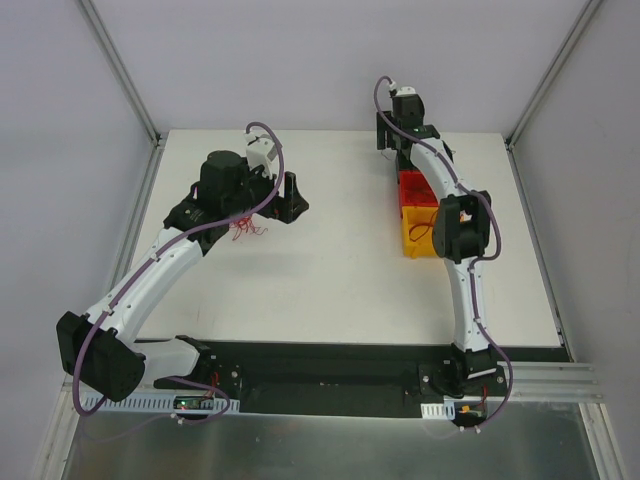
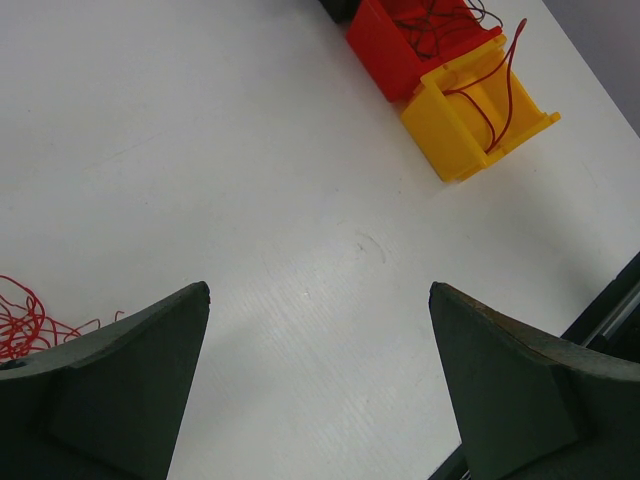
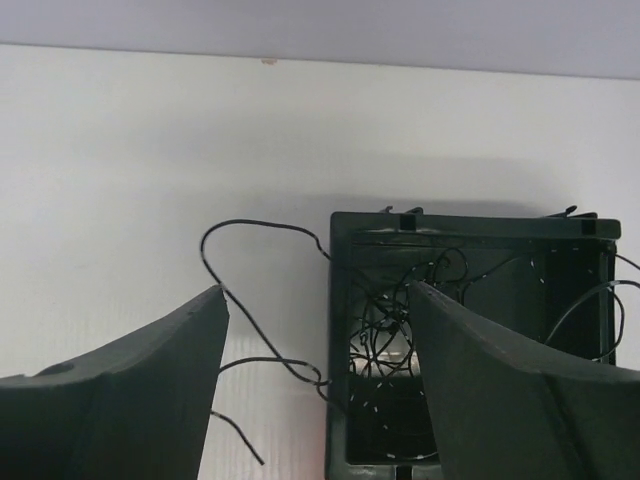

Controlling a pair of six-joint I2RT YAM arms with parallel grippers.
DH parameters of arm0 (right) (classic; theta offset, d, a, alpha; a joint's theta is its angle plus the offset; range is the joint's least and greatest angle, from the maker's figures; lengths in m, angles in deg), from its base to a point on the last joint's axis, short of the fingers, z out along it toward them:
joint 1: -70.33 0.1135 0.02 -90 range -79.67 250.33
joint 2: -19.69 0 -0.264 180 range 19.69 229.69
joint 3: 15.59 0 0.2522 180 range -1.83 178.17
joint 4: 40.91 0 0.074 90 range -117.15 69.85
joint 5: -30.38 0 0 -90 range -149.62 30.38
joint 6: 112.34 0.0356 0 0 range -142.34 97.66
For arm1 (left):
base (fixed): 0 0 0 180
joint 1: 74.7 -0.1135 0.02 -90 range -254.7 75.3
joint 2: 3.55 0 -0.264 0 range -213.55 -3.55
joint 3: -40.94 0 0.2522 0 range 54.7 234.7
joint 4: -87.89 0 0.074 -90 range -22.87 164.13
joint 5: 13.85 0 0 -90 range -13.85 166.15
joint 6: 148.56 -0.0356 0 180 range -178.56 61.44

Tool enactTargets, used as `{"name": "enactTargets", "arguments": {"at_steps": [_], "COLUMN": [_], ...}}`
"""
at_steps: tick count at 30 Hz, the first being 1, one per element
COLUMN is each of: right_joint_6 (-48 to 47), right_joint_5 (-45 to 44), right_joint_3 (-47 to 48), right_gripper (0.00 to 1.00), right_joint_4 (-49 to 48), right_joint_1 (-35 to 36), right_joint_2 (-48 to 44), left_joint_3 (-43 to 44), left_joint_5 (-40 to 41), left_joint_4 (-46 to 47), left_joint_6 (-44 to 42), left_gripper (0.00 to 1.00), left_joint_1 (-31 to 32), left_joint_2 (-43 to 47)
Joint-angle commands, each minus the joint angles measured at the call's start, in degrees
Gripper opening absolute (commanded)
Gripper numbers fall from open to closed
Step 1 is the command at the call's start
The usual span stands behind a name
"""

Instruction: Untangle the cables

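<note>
A small tangle of thin red cables (image 1: 247,228) lies on the white table under my left arm. In the left wrist view it (image 2: 25,325) sits just left of my left finger. My left gripper (image 1: 288,200) (image 2: 320,290) is open and empty above bare table. My right gripper (image 1: 400,130) (image 3: 315,290) is open at the back of the table, over the left wall of a black bin (image 3: 345,330) holding tangled black cables (image 3: 390,330). One black strand (image 3: 260,300) loops out of the bin onto the table and passes my left fingertip, not gripped.
A red bin (image 1: 412,188) (image 2: 385,50) holding wires and a yellow bin (image 1: 415,232) (image 2: 450,125) with a red wire (image 2: 495,100) stand in a row in front of the black bin. The back wall is close behind it. A black rail (image 1: 330,365) runs along the near edge.
</note>
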Motion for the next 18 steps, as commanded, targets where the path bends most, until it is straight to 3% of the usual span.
{"name": "enactTargets", "arguments": {"at_steps": [1, 5, 7, 12, 18], "right_joint_6": [-0.2, 1.6, 3.5, 10.1, 22.5], "right_joint_5": [-2.7, -5.7, -6.2, -1.6, 12.0], "right_joint_3": [2.2, -0.5, -3.3, -9.0, -16.4], "right_gripper": [0.69, 0.26, 0.15, 0.01, 0.0], "right_joint_4": [0.2, -0.6, -2.2, -3.6, -7.9], "right_joint_1": [-0.2, -0.5, -0.7, -4.0, -10.8], "right_joint_2": [0.5, -1.3, -3.4, -7.2, -8.0], "left_joint_3": [0.6, 0.6, 0.6, 0.6, 0.6], "left_joint_5": [-0.1, -0.2, -0.3, -0.6, -0.9], "left_joint_4": [1.9, 1.9, 1.9, 2.0, 2.0], "left_joint_6": [-0.5, -0.5, -0.5, -0.2, -0.1], "left_gripper": [0.91, 0.91, 0.91, 0.91, 0.91], "left_joint_1": [0.0, 0.0, 0.0, 0.0, 0.0], "left_joint_2": [0.1, 0.1, 0.2, 0.2, 0.0]}}
